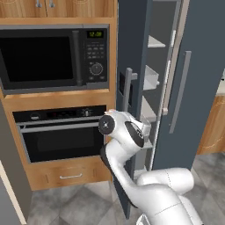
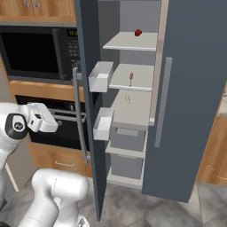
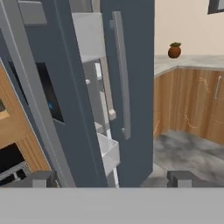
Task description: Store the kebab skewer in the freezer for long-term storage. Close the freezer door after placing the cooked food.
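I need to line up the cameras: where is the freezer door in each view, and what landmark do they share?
Left base view: the freezer door stands open, edge-on, at centre.
Right base view: left of centre, edge-on, with the white bins on its back.
Hand view: left half, close up, with the dark display showing.
Shared landmark: the plain door's bar handle, to the right of the freezer door in every view.
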You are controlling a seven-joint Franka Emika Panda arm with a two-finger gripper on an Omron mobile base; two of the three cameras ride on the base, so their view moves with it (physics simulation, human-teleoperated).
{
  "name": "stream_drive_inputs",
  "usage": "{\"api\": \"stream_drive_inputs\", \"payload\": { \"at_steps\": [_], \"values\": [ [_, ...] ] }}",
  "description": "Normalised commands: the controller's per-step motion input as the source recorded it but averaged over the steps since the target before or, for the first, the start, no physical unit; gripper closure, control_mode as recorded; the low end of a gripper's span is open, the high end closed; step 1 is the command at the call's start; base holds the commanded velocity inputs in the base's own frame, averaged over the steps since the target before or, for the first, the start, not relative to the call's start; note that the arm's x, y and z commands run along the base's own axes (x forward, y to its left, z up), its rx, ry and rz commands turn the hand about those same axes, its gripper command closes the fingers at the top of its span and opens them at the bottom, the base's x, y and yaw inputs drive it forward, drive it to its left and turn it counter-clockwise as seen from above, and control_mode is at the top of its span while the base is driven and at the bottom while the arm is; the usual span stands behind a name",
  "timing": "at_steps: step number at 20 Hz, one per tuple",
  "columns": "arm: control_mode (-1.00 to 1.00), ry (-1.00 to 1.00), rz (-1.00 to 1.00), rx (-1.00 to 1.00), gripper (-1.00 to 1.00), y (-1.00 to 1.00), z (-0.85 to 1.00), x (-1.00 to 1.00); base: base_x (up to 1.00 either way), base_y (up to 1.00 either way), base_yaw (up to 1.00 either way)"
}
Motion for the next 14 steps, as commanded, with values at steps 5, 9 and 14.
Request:
{"api": "stream_drive_inputs", "payload": {
  "at_steps": [5, 9, 14],
  "values": [
    [-1.0, -0.01, -0.06, 0.0, -1.0, 0.0, 0.0, 0.47, 0.0, 0.0, 0.0],
    [-1.0, 0.07, -0.06, 0.0, -1.0, 0.0, 0.0, 0.41, 0.0, 0.0, 0.0],
    [-1.0, 0.14, -0.07, 0.0, -1.0, -0.01, -0.05, 0.46, 0.0, 0.0, 0.0]
  ]
}}
